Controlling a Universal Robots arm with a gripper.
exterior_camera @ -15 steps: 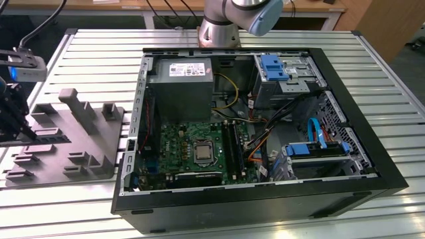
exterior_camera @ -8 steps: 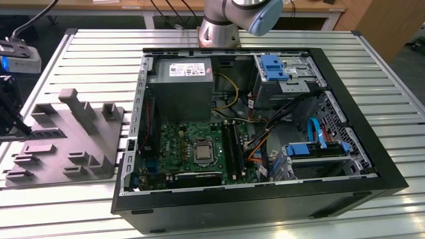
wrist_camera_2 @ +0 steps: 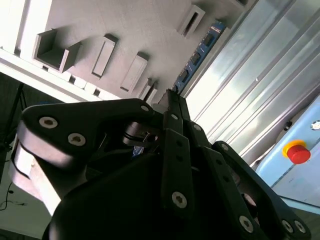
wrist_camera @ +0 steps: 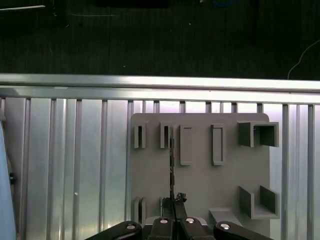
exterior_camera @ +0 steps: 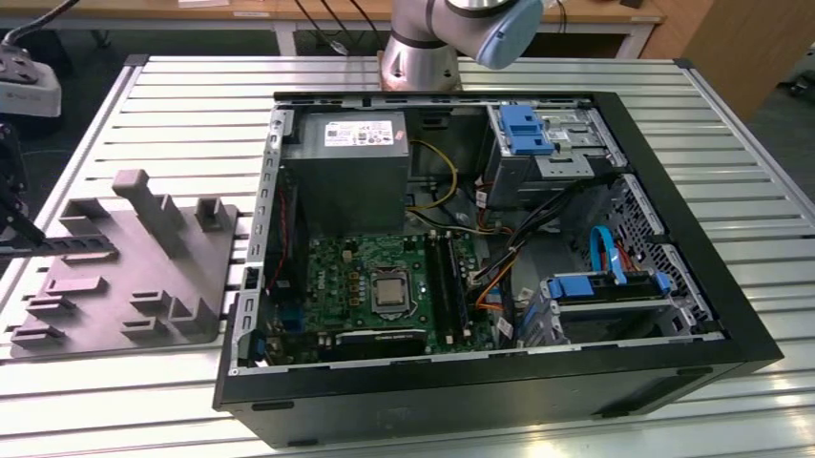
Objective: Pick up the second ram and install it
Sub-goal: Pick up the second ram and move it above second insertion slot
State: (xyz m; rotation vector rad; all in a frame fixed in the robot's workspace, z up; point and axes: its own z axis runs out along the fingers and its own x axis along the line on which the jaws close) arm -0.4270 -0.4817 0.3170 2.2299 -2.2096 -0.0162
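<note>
The second ram (wrist_camera_2: 199, 52) is a slim blue-green stick with black chips, standing on edge over the grey holder block (wrist_camera_2: 125, 30). From straight above in the first wrist view it is a thin dark line (wrist_camera: 171, 160) across that block (wrist_camera: 200, 185). My gripper (wrist_camera_2: 172, 97) has its black fingers pressed together on the stick's near end, as the first wrist view also shows (wrist_camera: 173, 204). In the exterior view the gripper (exterior_camera: 10, 234) is at the far left edge, and the ram (exterior_camera: 64, 247) reaches out from it over the holder block (exterior_camera: 128, 277).
An open computer case (exterior_camera: 662, 315) takes up the middle of the slatted metal table (exterior_camera: 764, 191). Inside lie the green motherboard (exterior_camera: 344, 277), its black memory slots (exterior_camera: 446, 272), a power supply (exterior_camera: 346, 153) and blue drive brackets (exterior_camera: 525, 129). A red stop button (wrist_camera_2: 298, 152) is nearby.
</note>
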